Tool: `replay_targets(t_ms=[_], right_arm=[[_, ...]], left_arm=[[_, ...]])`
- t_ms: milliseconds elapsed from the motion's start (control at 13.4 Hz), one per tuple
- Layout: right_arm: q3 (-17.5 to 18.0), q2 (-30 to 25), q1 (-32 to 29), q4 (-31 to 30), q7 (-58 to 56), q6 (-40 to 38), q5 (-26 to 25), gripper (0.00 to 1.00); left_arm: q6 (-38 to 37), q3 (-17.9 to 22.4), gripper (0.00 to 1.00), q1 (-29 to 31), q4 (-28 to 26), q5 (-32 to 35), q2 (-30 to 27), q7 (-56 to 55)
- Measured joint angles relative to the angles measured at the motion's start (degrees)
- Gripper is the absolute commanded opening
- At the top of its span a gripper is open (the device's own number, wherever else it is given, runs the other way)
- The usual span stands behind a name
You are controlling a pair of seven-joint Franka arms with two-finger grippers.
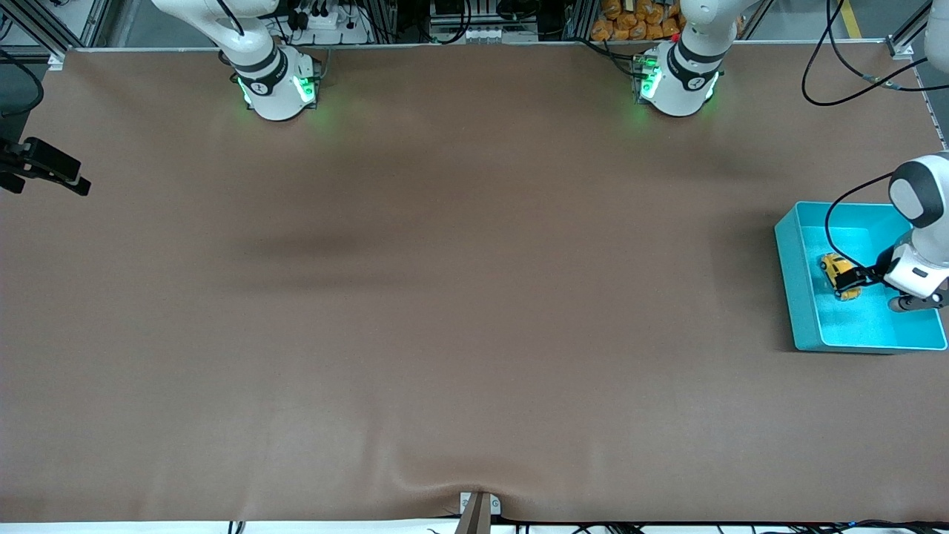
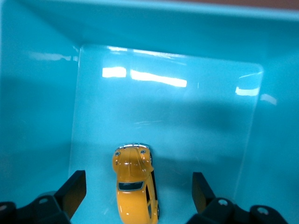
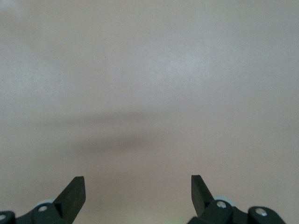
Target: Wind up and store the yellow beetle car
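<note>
Item: yellow beetle car (image 2: 134, 186), in turquoise bin (image 1: 797, 285). Light, hard, slick; if you regrip, pinch across doors. Left gripper (image 2: 135, 192) over it, jaws wide, nothing held. Right gripper (image 3: 138, 193) waits, jaws wide, empty.

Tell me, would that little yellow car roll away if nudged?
Probably: the yellow car sits on its wheels on the bin's glossy floor. The walls should stop it. It looks rigid and light, resting free between the left gripper's open fingers.

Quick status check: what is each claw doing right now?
Left claw: open, astride the yellow beetle car lying in the turquoise bin.
Right claw: open, empty, over the table.
</note>
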Motion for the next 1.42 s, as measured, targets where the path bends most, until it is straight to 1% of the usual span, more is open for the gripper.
replay_targets(t_ms=[224,448,523,672,747,971,1120,1195,1419], right_arm=[[-0.1,0.0,-0.3,0.1,0.0,-1.2,-0.1,1.00],[0.0,0.0,-0.3,0.3,0.0,-1.8,-0.1,1.00],[0.0,0.0,-0.3,0.5,0.0,-2.2,-0.1,1.00],[-0.1,0.0,-0.4,1.1,0.0,-2.6,-0.1,1.00],[0.0,-0.1,-0.4,1.2,0.0,-2.7,-0.1,1.00],[0.0,0.0,-0.4,1.4,0.0,-2.8,-0.1,1.00],[0.0,-0.1,-0.4,1.8,0.0,-2.8,-0.1,1.00],[-0.1,-0.1,-0.4,2.1,0.0,-2.8,-0.1,1.00],[-0.1,-0.1,-0.4,2.3,0.0,-2.9,-0.1,1.00]], left_arm=[[-10.3,-0.1,1.00,-3.7,3.5,0.0,-5.7,0.0],[-21.5,-0.5,1.00,-9.0,8.1,-0.4,-12.4,0.0],[-24.5,-0.5,1.00,-11.0,9.3,-2.3,-14.6,0.0],[-31.4,-0.6,1.00,-14.4,11.8,-9.6,-19.0,0.0],[-35.2,-0.5,1.00,-15.4,13.3,-11.7,-20.9,0.0],[-47.3,-0.4,1.00,-19.1,20.8,-12.8,-24.0,-0.2],[-50.2,-0.5,1.00,-21.4,25.0,-12.9,-24.5,-0.4],[-50.6,-0.5,1.00,-22.3,26.0,-12.9,-24.8,-0.4],[-50.8,-1.2,1.00,-25.1,26.5,-13.0,-25.2,-3.4]])
